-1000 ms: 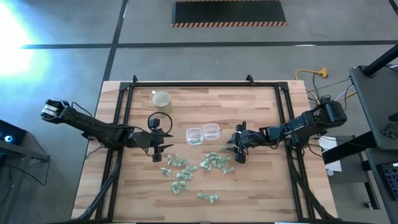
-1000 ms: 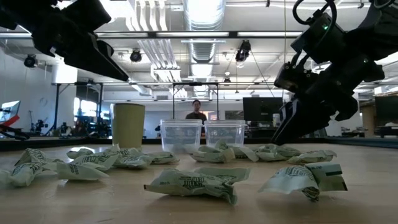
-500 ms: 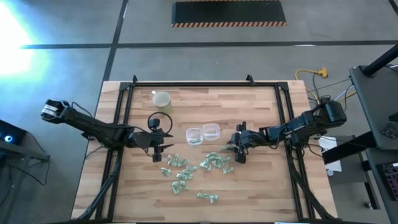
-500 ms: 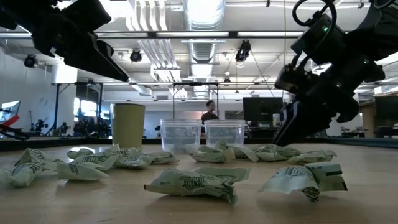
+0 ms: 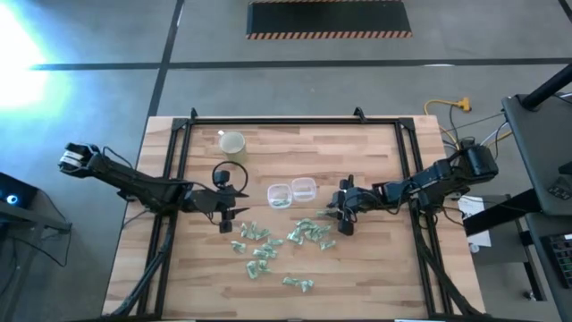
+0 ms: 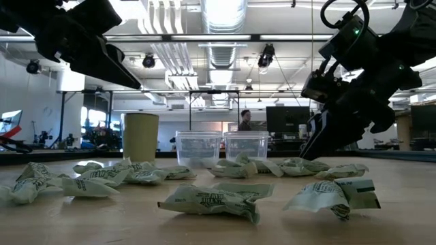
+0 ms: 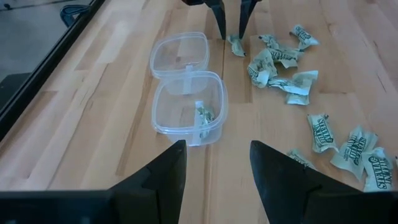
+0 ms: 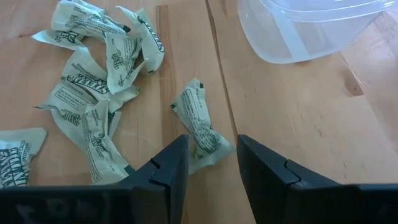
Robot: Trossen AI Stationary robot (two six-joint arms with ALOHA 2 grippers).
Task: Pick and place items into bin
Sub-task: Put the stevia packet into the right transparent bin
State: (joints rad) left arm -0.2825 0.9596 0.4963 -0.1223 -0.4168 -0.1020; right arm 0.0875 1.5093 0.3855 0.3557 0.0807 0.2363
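Several small pale green-and-white wrapped items (image 5: 268,246) lie scattered on the wooden table (image 5: 375,268). Two clear bins stand side by side; one (image 7: 189,112) holds a wrapped piece (image 7: 204,114), the other (image 7: 180,55) looks bare. My right gripper (image 8: 212,155) is low over the table, open, with its fingers on either side of one wrapped piece (image 8: 198,124) that lies flat beside the bins. My left gripper (image 7: 217,180) hangs open above the table, on the bins' left, with nothing between its fingers. My right gripper comes slanting down from the table's right side, and the near end of the wrapped piece (image 8: 210,148) lies in the gap between its two fingers (image 8: 171,165). Whether the fingers touch the wrapper I cannot tell. The piece rests flat on the wood.
A beige cup (image 5: 232,142) stands at the far left of the table. A cluster of wrapped pieces (image 8: 93,81) lies just beside the right gripper. A black frame (image 5: 268,121) runs along the table's far and side edges. A person (image 6: 245,122) is in the room far behind.
Both arms have kept their places. The person in the room behind the table has walked toward the right.
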